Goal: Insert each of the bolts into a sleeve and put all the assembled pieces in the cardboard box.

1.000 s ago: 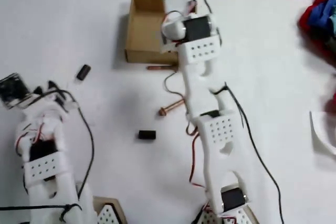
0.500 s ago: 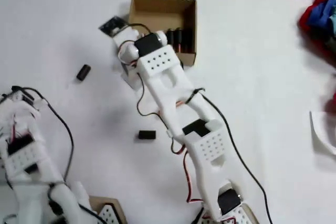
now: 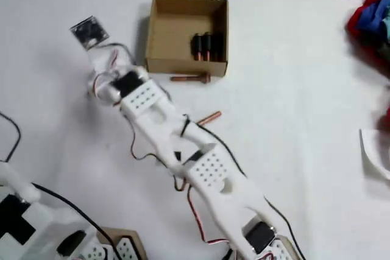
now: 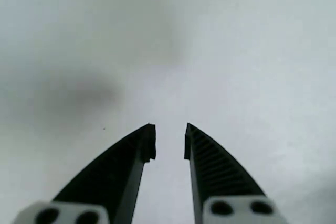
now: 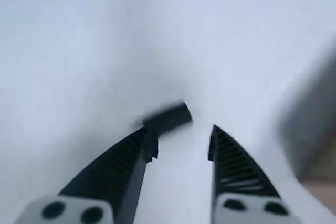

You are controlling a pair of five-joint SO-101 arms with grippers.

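Observation:
The cardboard box stands at the back of the table with two assembled pieces inside. One copper bolt lies just in front of the box and another lies nearer the middle. My right arm stretches diagonally to the left of the box. In the right wrist view my right gripper is open, and a black sleeve lies on the table just beyond its fingertips. My left gripper is open a little over bare white table. The left arm sits at the near left corner.
Coloured cloth lies at the far right edge, with a white object below it. A wooden base plate sits at the near edge between the arms. The right arm's cables trail over the table's middle.
My right arm has swung from over the box leftward to above the sleeve at the left. The left arm has drawn back toward the near left corner.

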